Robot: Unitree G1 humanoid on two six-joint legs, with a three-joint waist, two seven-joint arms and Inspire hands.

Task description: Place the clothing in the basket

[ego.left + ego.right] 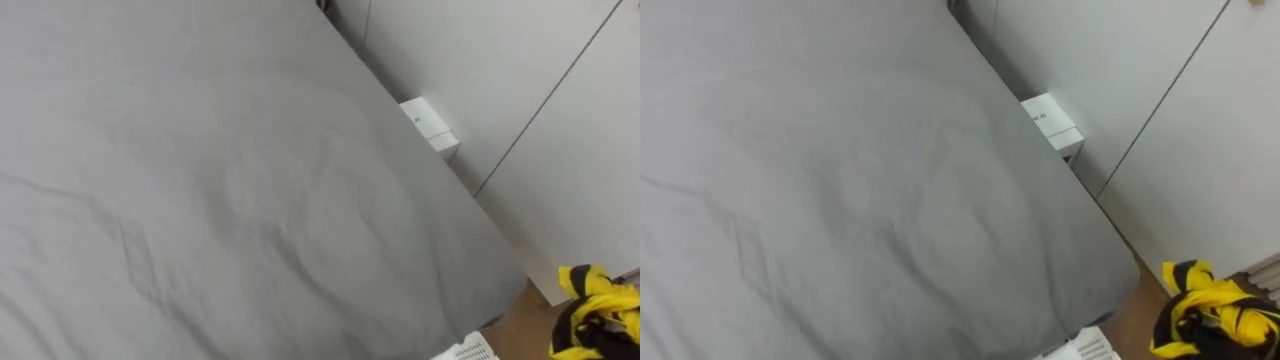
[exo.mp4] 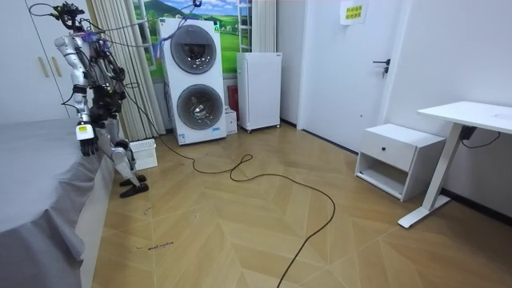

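Grey bed sheet (image 1: 200, 180); yellow-black garment (image 1: 597, 310) near white basket (image 1: 468, 351).

Grey bed (image 1: 200, 180) lies open — a white box (image 1: 430, 125) blocks the wall-side gap.

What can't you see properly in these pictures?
Basket: cut off by the eye views' bottom edge; too small in the room view to see inside.
Yellow and black clothes: cut off by the eye views' lower right corner, so what holds them is hidden.
White box: its lower part is hidden behind the bed.
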